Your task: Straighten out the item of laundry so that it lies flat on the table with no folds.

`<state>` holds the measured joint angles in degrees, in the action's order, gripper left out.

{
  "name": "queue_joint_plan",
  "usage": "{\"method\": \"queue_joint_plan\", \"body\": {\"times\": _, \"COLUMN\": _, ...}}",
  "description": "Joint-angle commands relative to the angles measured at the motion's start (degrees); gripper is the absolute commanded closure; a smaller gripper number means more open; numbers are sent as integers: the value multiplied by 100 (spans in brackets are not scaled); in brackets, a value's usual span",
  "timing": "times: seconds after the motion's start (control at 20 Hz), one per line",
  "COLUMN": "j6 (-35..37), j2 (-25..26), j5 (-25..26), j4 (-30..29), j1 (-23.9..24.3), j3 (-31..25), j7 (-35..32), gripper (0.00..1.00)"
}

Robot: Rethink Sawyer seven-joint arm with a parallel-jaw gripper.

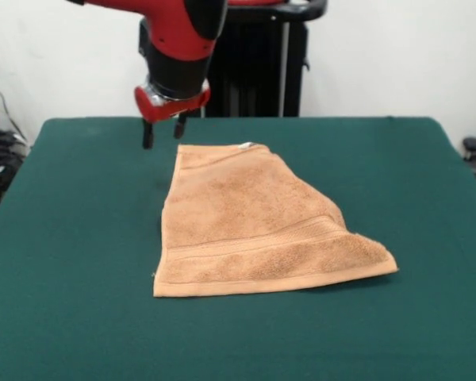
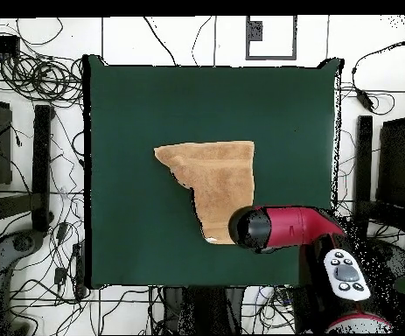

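Note:
The orange-tan towel [image 1: 246, 226] lies mid-table on the dark green table [image 1: 71, 238]. Its outline is uneven: narrow at the far end and wide at the near end, with a band stripe near the near edge. A small white tag [image 1: 246, 145] sits at its far edge. My gripper [image 1: 163, 133] hangs open and empty just above the table, beside the towel's far left corner, not touching it. In the overhead view the towel [image 2: 219, 175] has a ragged left side, and the red arm [image 2: 284, 226] covers the gripper next to the towel's corner nearest the robot.
The black pedestal [image 1: 258, 63] stands behind the table's far edge. Bare green cloth [image 2: 127, 131] surrounds the towel on all sides. Cables and stands [image 2: 39, 166] lie on the floor around the table.

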<state>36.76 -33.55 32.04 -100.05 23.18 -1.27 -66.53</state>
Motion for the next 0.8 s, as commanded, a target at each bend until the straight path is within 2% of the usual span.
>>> {"method": "queue_joint_plan", "body": {"times": 0.05, "j6": -323, "j2": 270, "j5": 292, "j4": -231, "j1": -64, "j3": -137, "j7": -523, "gripper": 0}}
{"method": "queue_joint_plan", "body": {"times": 0.2, "j6": -517, "j2": 208, "j5": 305, "j4": -189, "j1": 3, "j3": -159, "j7": -541, "gripper": 0}}
{"method": "queue_joint_plan", "body": {"times": 0.55, "j6": -1811, "j2": -28, "j5": -488, "j4": -588, "j1": 688, "j3": -1100, "j7": -911, "gripper": 0}}
{"method": "queue_joint_plan", "body": {"times": 0.8, "j6": -1805, "j2": 34, "j5": -816, "j4": -387, "j1": 506, "j3": -1133, "j7": -1191, "gripper": 0}}
